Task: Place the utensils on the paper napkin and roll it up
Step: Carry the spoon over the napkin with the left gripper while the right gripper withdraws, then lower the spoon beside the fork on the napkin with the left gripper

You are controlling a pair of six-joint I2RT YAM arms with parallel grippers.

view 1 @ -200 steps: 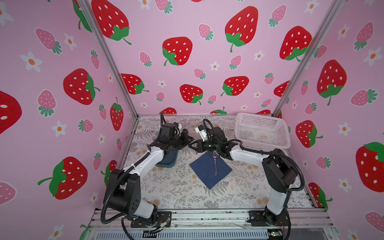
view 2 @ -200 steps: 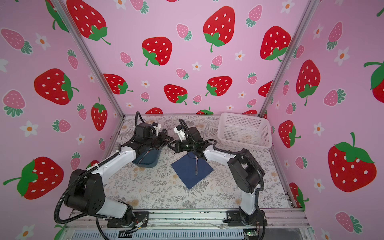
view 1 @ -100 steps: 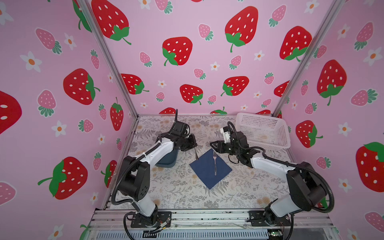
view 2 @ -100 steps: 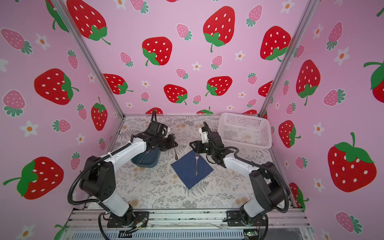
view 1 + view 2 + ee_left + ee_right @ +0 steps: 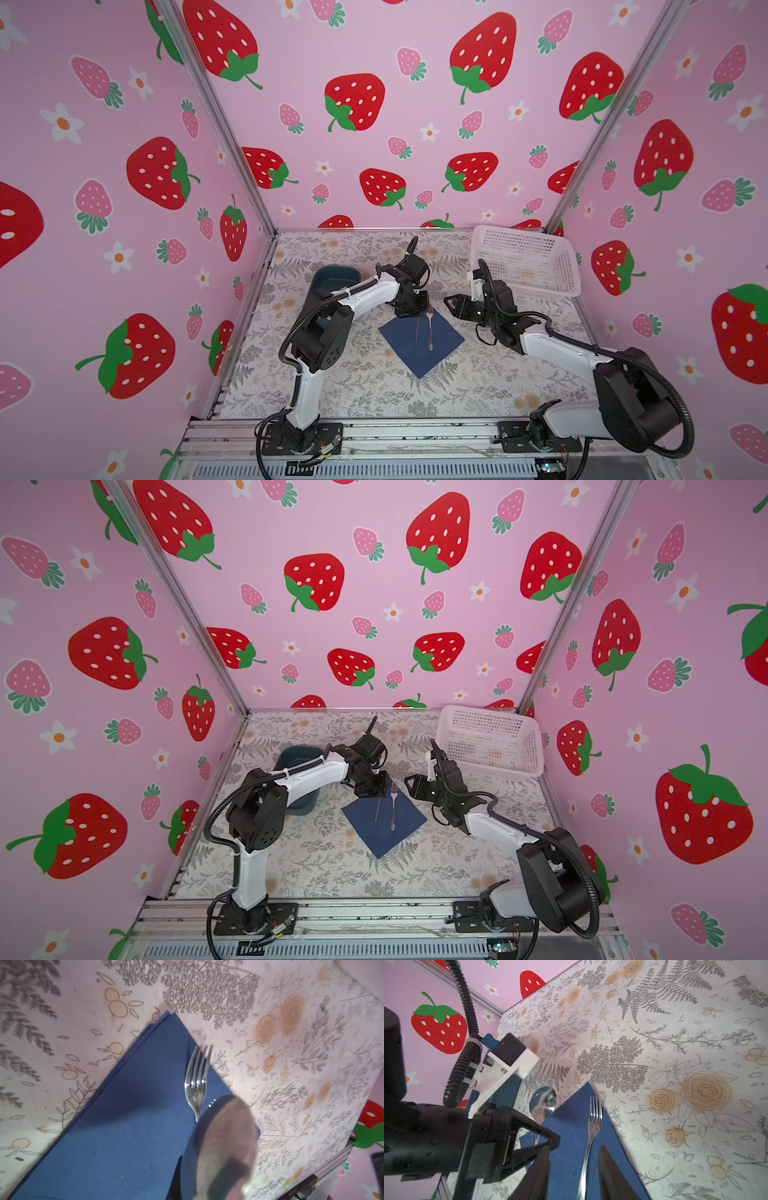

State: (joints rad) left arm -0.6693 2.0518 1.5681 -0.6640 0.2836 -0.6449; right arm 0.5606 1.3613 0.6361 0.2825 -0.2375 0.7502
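Left gripper clamped on the thin handle of a glossy silver metal spoon, above the far-left edge of the dark navy square paper napkin. In both top views the handle slants from the jaws toward the front over the paper; whether its tip touches the sheet cannot be told. Right wrist view: the round spoon bowl sticks out behind the left gripper, over the table cover just past the napkin edge. In the left wrist view the bowl is a large blur close to the lens. Right gripper has its jaws parted and holds nothing; it is near the napkin's right corner, clear of the paper. Napkin lies flat as a diamond at mid-table on the pale floral-print table cover, one corner toward the front. One slim shiny silver metal fork lies on it, just beside the spoon handle, tines toward the back wall. Left wrist view: the fork tines overhang the napkin edge onto the cover. Dark teal oblong plastic tub sits at the left rear, partly behind the left arm. White perforated plastic basket stands in the right rear corner, well apart from the napkin.
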